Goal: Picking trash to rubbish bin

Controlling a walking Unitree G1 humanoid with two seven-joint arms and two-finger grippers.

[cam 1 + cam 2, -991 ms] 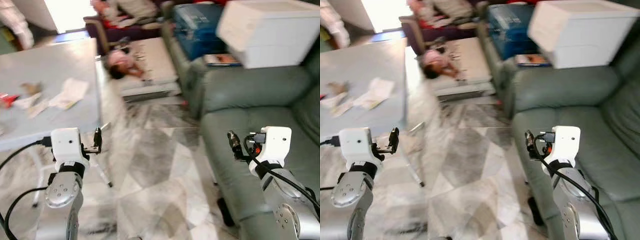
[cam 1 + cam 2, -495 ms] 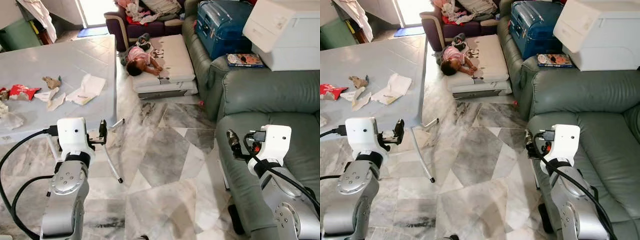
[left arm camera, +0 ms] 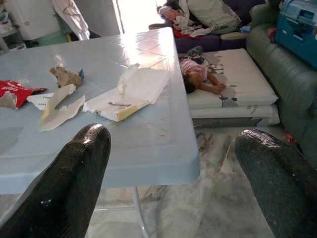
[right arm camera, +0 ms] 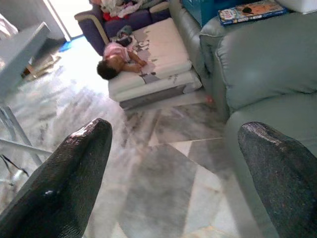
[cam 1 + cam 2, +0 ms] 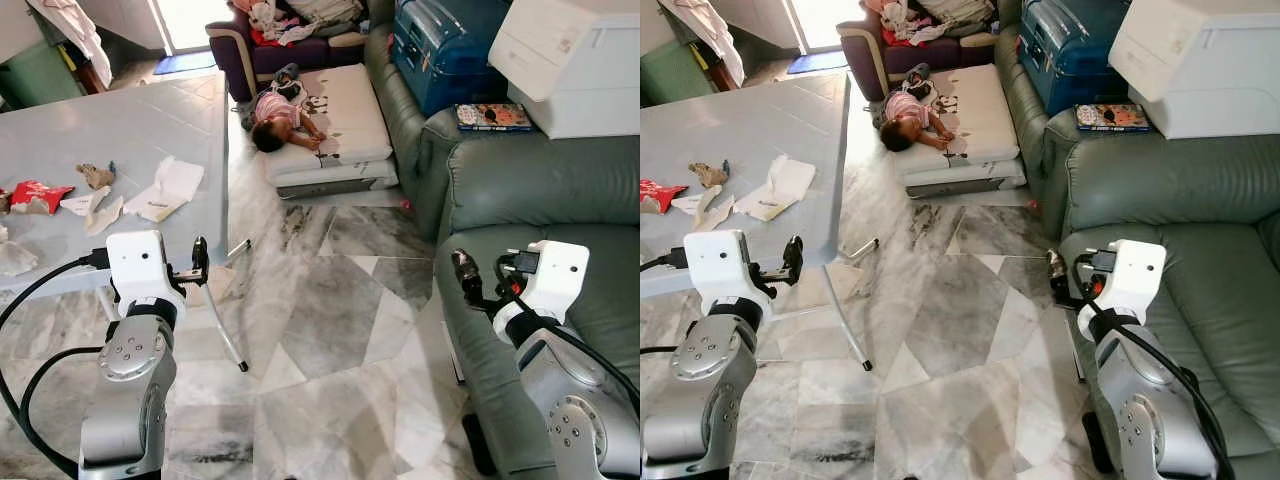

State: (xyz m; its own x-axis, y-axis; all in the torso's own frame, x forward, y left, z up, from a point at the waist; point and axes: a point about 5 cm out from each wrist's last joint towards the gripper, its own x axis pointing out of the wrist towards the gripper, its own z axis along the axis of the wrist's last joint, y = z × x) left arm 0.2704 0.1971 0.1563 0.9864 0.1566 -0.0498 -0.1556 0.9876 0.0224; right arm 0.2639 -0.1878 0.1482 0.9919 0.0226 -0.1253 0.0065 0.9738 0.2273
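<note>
Several bits of trash sit on the grey tabletop (image 5: 120, 125), toward its left side: a red wrapper (image 5: 35, 193), a brown crumpled scrap (image 3: 67, 77), torn white strips (image 3: 58, 106) and a folded white paper (image 3: 130, 93). None picked yet.

The folded paper is the nearest piece, lying flat; its long axis looks to run diagonally from the near table edge toward the far side.

Left pincer (image 3: 178, 186) hangs just off the tabletop's near edge, fingers spread wide, empty. Right pincer (image 4: 173, 173) is over the marble floor (image 5: 330, 330) beside the green sofa (image 5: 560, 190), also spread, empty.

Risks:
- flat paper may slide under the fingers rather than lift
- left arm close to the table edge, could bump it
- a child lies on the white mattress (image 5: 345, 110) ahead, so keep clear when walking
</note>
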